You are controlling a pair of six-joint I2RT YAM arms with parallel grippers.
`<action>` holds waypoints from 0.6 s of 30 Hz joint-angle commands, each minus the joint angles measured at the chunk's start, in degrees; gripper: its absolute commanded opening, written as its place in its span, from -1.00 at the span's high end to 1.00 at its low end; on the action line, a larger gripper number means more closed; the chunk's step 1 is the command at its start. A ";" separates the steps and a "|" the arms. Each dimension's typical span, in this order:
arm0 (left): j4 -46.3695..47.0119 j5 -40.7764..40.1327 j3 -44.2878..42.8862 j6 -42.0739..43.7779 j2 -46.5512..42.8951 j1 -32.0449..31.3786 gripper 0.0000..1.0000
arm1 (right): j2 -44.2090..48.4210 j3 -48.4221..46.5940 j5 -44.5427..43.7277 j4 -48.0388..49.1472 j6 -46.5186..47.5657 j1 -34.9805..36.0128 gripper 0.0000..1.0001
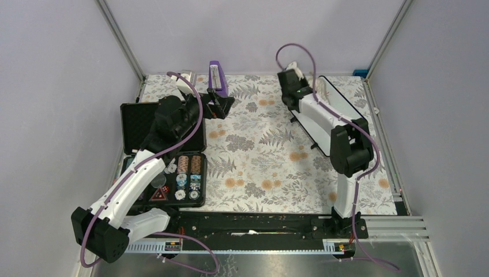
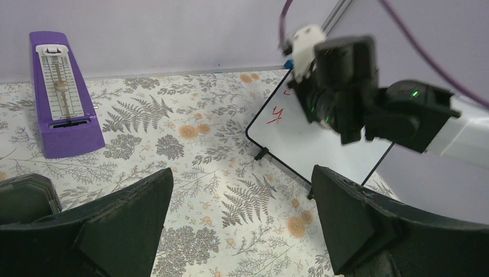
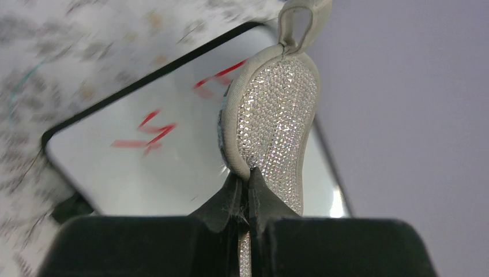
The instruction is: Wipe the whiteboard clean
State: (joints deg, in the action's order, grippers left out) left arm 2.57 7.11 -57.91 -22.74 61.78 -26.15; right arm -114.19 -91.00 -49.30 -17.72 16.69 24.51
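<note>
The whiteboard [image 1: 316,128] stands tilted on small black feet at the right of the table. Its face [image 2: 323,144] is mostly blank, with red marks near its upper left corner [image 3: 150,130]. My right gripper [image 3: 248,179] is shut on the lower edge of a silvery oval pad [image 3: 277,115]. It holds the pad upright against the board's upper part, next to the red marks, and sits at the board's far end [image 1: 291,75]. My left gripper [image 2: 242,179] is open and empty above the floral cloth, left of the board [image 1: 222,104].
A purple metronome [image 1: 217,78] stands at the back centre, just behind my left gripper [image 2: 60,95]. An open black case of poker chips [image 1: 173,167] lies at the left. Grey enclosure walls and metal rails bound the table.
</note>
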 commanded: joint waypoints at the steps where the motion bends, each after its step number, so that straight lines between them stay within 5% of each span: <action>1: 2.45 0.64 -1.33 -0.11 -0.43 -0.22 -0.98 | 1.27 -7.70 -7.79 2.82 4.40 -3.68 1.00; 8: 2.45 0.44 -1.32 0.06 -0.30 -0.22 -0.98 | -5.42 -7.95 -14.68 16.75 18.84 -5.13 1.00; 18: 2.44 0.90 -1.39 -0.11 -0.15 -0.22 -0.98 | -12.39 -7.83 -9.45 6.14 8.13 -5.39 1.00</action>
State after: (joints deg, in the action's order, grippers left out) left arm 2.57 7.14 -57.91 -22.76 61.78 -26.15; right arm -126.32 -97.65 -61.47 -5.41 31.86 19.42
